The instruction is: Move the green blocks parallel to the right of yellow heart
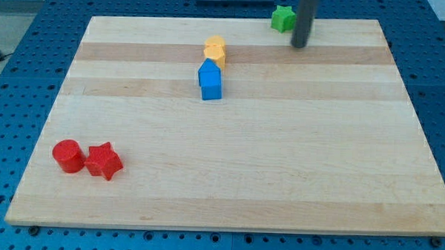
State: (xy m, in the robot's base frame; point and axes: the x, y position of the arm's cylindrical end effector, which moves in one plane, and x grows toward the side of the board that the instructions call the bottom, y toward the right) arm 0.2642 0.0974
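Single camera view of a wooden tabletop (pixel 228 184) resting on a blue perforated base (pixel 31 74). The arm enters from the view's top as a straight dark rod, held upright; only its lower length shows. The tool is this bare rod, with no jaws to stand apart or together, and it clamps nothing. My tip (pixel 299 46) meets the tabletop near the view's top edge, right of centre.

A green block (pixel 282 18), roughly star-shaped, lies at the tabletop's top edge, just beside the rod on the view's left; whether rod and block touch cannot be told. Only one green block shows.

Two yellow blocks (pixel 215 49), whose shapes are hard to make out, sit left of the tip and a little lower in the view, near the green block but apart from it. Two blue blocks (pixel 210 81), a triangle and a cube, sit just below the yellow ones.

A red cylinder (pixel 68 155) and red star (pixel 104 162) lie side by side at the view's lower left, well apart from the rest.
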